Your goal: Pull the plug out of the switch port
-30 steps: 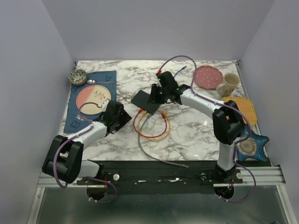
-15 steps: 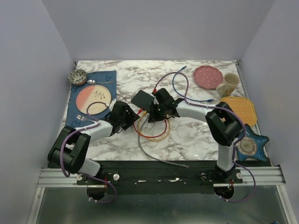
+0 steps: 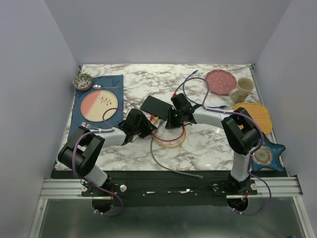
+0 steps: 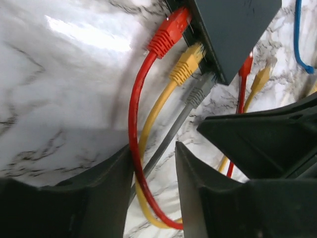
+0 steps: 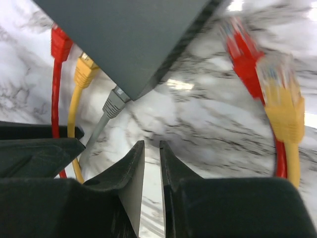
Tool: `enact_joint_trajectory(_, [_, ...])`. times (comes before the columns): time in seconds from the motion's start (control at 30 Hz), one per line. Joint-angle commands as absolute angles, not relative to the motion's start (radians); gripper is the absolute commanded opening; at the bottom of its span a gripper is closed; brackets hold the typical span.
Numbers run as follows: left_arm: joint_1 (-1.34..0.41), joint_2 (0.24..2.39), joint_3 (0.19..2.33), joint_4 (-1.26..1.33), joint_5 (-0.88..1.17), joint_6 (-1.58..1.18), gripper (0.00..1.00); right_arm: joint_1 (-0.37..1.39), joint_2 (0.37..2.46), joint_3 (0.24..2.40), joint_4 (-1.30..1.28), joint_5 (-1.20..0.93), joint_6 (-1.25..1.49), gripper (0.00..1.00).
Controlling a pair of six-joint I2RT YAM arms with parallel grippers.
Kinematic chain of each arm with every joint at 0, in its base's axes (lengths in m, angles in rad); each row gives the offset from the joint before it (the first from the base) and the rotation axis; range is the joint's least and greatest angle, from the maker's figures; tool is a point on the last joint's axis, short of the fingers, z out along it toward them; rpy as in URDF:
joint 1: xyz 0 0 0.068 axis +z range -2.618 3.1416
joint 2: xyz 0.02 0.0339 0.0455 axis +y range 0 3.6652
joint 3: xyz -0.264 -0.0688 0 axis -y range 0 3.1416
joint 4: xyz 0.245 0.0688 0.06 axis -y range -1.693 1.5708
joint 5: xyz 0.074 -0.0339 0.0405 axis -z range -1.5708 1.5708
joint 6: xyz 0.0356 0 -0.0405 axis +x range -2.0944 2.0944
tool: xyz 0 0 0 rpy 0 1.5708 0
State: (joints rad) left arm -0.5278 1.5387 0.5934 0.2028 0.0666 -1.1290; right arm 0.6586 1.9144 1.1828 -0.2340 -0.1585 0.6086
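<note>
Hands both nearer the switch than a second ago. Left hand now sits at the socket edge, fingers apart astride the cables. Right hand has drawn in beside it, fingers almost together on nothing. Three plugs seated, so pull likely imminent. Switch lies mid-tabletop, long axis upper left to lower right, sockets facing lower left.
</note>
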Motion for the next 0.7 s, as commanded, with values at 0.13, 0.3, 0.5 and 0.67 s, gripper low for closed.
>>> enact_joint_trajectory(0.13, [-0.61,1.678,0.624,0.224,0.184,-1.117,0.44,0.646,1.773,1.143,-0.285,0.032,0.591,0.27])
enact_joint_trajectory(0.3, [-0.592,1.608,0.611,0.148,0.118,-1.106,0.46,0.646,1.709,1.164,-0.308,0.067,0.575,0.28])
enact_joint_trajectory(0.5, [-0.516,1.398,0.589,-0.024,-0.07,-1.065,0.58,0.644,1.733,1.241,-0.322,0.071,0.557,0.28])
enact_joint_trajectory(0.67, [-0.393,1.325,0.54,0.046,-0.02,-1.054,0.69,0.635,1.854,1.383,-0.322,0.005,0.568,0.27])
